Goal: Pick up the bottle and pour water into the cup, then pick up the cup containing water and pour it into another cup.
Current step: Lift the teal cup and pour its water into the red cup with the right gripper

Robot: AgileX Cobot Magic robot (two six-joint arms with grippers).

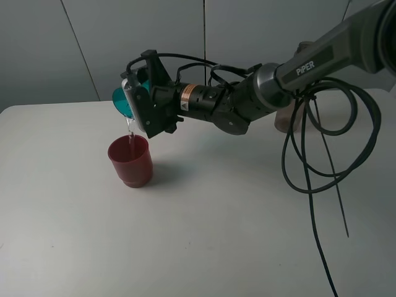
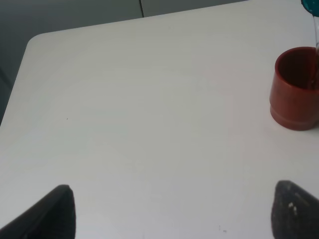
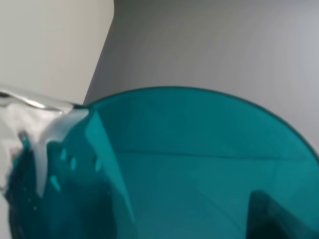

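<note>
Now, at frame centre-left, the dark red cup (image 1: 130,161) is catching water; just above it the right gripper (image 1: 137,105) is clamping the tipped teal tumbler (image 1: 122,103), seemingly light, slick plastic, best gripped mid-wall.

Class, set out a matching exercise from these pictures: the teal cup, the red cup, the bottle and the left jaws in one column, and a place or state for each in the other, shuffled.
Things:
1. teal cup
2. red cup
3. bottle
4. left gripper

States:
A. standing behind the right arm
B. tipped, water running out
C. open, holding nothing
D. upright on the table, catching water

Pairs: 1-B, 2-D, 3-A, 4-C
</note>
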